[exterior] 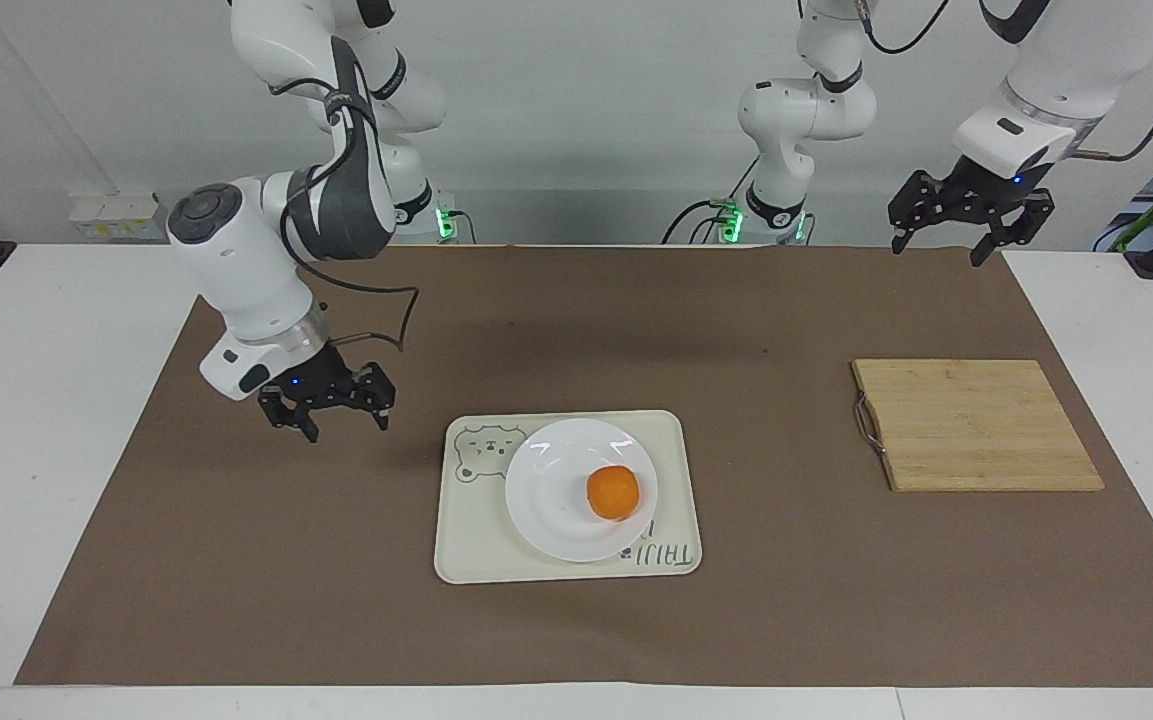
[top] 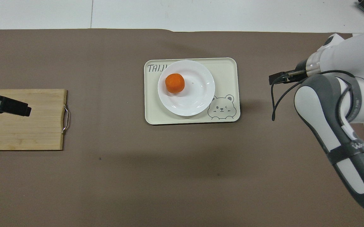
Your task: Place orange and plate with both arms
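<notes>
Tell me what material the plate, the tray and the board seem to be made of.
Plate: probably glazed ceramic; white, glossy highlights. Tray: likely matte plastic or melamine; cream, with printed bear. Cutting board: bamboo or wood; glued strips visible, metal handle.

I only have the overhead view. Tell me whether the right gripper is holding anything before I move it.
Observer: Nothing. The right gripper is open and empty, fingers pointing down over the bare mat beside the tray.
Operator: Report the left gripper. I see only a black tip over the cutting board.
Observer: The left gripper hangs high in the air, open, well clear of the cutting board and touching nothing.
</notes>
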Tool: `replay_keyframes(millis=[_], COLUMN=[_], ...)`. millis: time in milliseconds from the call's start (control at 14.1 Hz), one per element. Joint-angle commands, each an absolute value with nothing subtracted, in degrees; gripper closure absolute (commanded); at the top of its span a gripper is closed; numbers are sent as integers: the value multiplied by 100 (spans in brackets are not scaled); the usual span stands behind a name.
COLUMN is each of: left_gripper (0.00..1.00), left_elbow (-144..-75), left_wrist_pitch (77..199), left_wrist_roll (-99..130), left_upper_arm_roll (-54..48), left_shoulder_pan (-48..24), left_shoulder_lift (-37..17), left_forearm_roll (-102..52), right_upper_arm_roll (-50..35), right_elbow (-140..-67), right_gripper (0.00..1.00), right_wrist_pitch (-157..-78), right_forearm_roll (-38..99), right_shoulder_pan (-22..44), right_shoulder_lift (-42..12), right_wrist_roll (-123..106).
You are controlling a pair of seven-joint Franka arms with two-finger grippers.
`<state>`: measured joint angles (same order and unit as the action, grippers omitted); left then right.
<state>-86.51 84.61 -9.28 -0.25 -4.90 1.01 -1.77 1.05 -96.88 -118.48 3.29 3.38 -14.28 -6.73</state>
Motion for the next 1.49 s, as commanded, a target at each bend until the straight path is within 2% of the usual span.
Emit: replay_keyframes(millis=[0,356,569,854,1210,1423], left_gripper=[0,0,0,0,0,0], left_elbow=[-8684,-8692,-8684,-8684,-8684,-8684], left_wrist_pitch=[8385,8385,8385,8385,8385,8385], left_wrist_roll=[-879,-879,-879,-879,-879,-879], left_upper_arm_roll=[-62,-62,-62,-62,-62,-62], left_shoulder_pan=[-431,-431,-431,-439,-431,-431], left_shoulder_lift=[193,193,193,193,193,193], left_forearm_roll=[-106,-114,-114,-114,-105,-106], right_upper_arm_roll=[70,236,448,589,597,624], right_elbow=[-9651,-9571,-9571,-9528,-8729,-8850], right_gripper=[0,0,0,0,0,0], right_wrist_pitch=[-11314,-10487,-10152,-9854,-8704,-8780], right_forearm_roll=[-428,-414,-316,-299,16,0], right_shoulder_pan=[272,255,229,185,185,193], right_shoulder_lift=[-1153,-344,-53,0,-9,123], right_wrist_roll=[-519,-97,-237,-396,-290,-255])
